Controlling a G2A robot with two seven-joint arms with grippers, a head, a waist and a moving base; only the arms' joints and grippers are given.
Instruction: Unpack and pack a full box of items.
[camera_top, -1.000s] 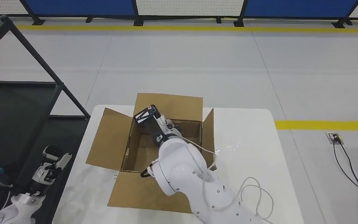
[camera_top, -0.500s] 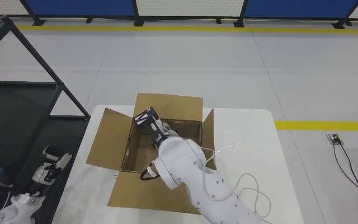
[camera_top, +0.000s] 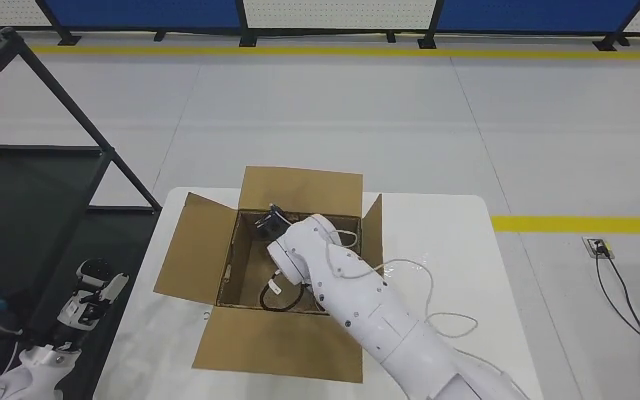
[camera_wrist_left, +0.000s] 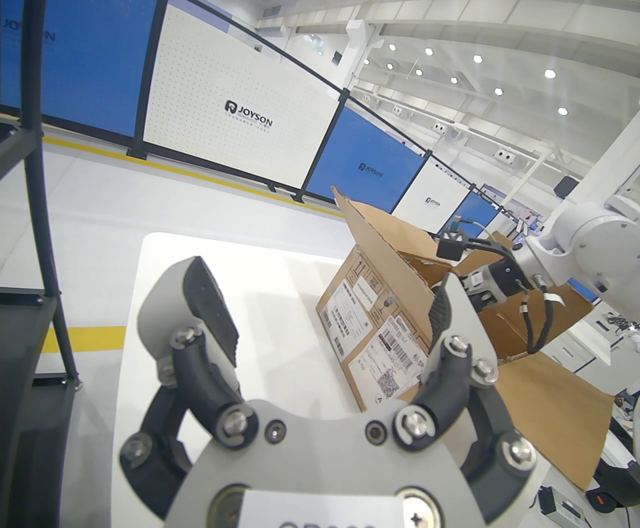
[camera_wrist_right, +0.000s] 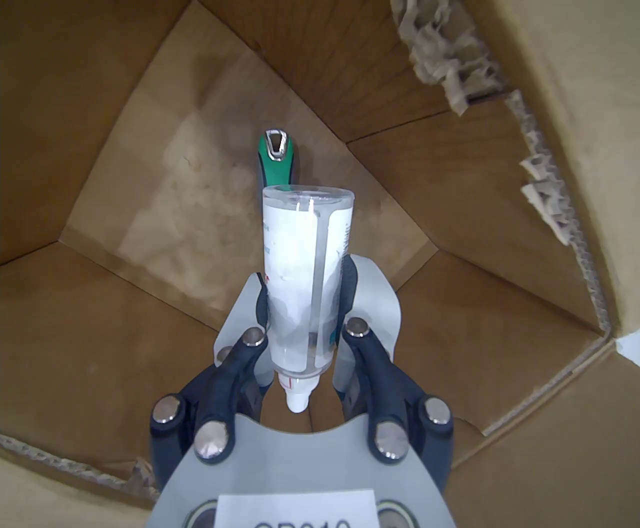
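Note:
An open cardboard box (camera_top: 300, 186) stands on the white table (camera_top: 440, 290), with all flaps folded outward. My right gripper (camera_wrist_right: 305, 287) is down inside the box and shut on a clear bottle (camera_wrist_right: 306, 250) with a white label, its white nozzle pointing back toward the wrist. Beneath the bottle, a green-handled tool (camera_wrist_right: 276, 159) lies on the box floor (camera_wrist_right: 150, 215). In the top view the right arm (camera_top: 330, 270) leans over the box and covers much of its inside. My left gripper (camera_wrist_left: 325, 295) hangs open and holds nothing, off the table's left side (camera_top: 90, 290).
A black metal frame (camera_top: 70, 120) stands to the left of the table. The box's labelled side wall (camera_wrist_left: 370, 325) faces the left gripper across bare table top. A black cable (camera_top: 275, 295) loops from the right wrist into the box.
The right arm has swung farther over the box and lowered its gripper, with the bottle, from the back-left rim down inside. The left arm has kept still.

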